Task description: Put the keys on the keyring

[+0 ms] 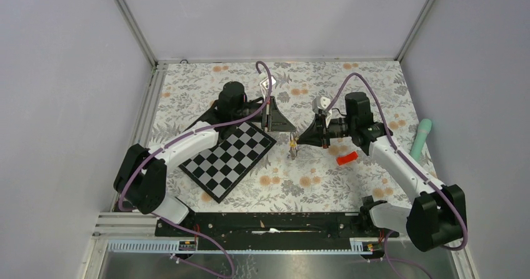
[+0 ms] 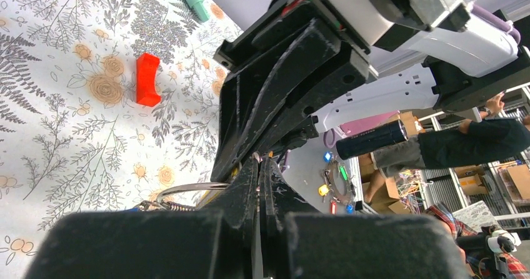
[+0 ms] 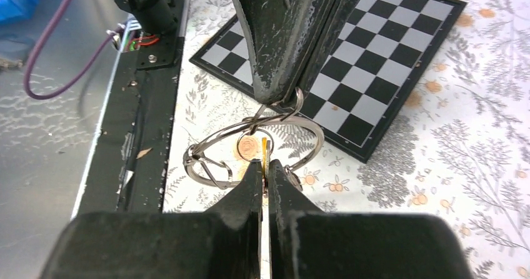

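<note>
The keyring (image 3: 310,135), a thin silver loop with a clasp at its left, hangs from my left gripper (image 3: 279,97), which is shut on its top over the flowered table. In the left wrist view only an arc of the keyring (image 2: 187,186) shows beside the left gripper (image 2: 263,164). My right gripper (image 3: 265,170) faces it and is shut on a thin yellowish-gold key (image 3: 264,150), seen edge-on and reaching into the loop beside a small ring. From above, the left gripper (image 1: 289,129) and right gripper (image 1: 302,140) meet tip to tip, the keyring (image 1: 292,149) dangling below.
A chessboard (image 1: 228,159) lies under the left arm, its corner close behind the hanging ring. A red block (image 1: 347,159) sits beside the right forearm. A teal pen (image 1: 422,137) lies at the right edge. The black base rail (image 1: 269,224) runs along the near side.
</note>
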Robot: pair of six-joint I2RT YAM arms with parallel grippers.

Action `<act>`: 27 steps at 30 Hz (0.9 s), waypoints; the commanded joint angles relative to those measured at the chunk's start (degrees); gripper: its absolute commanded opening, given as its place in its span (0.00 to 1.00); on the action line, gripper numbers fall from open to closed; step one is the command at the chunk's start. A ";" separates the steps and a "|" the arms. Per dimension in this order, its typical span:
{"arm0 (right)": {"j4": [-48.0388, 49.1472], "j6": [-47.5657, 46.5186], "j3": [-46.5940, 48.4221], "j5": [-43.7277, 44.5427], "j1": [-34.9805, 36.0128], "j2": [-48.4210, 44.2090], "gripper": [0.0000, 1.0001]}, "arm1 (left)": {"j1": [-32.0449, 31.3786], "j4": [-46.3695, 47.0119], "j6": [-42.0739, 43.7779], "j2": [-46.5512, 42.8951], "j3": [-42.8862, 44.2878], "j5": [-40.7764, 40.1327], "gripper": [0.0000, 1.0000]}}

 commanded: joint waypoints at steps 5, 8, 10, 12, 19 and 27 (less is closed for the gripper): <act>-6.10 -6.75 4.20 9.04 -0.60 -4.43 0.00 | 0.44 0.78 1.65 -2.26 0.36 -1.27 0.00; -6.30 -6.22 4.82 10.27 -0.50 -5.09 0.00 | 0.44 0.06 2.04 -1.89 0.41 -1.69 0.00; -6.23 -5.37 5.43 10.87 -0.59 -5.15 0.00 | 0.44 0.08 1.96 -1.55 0.46 -1.68 0.00; -5.52 -3.88 5.87 11.66 -0.53 -4.94 0.00 | 0.36 0.11 1.75 -1.15 0.56 -1.61 0.00; -3.02 1.18 7.31 11.94 0.01 -3.18 0.00 | -1.12 0.45 2.50 -0.60 0.67 -1.23 0.00; -2.01 3.79 8.16 14.05 2.01 -1.17 0.00 | -2.45 0.99 3.42 -0.14 0.65 -0.63 0.00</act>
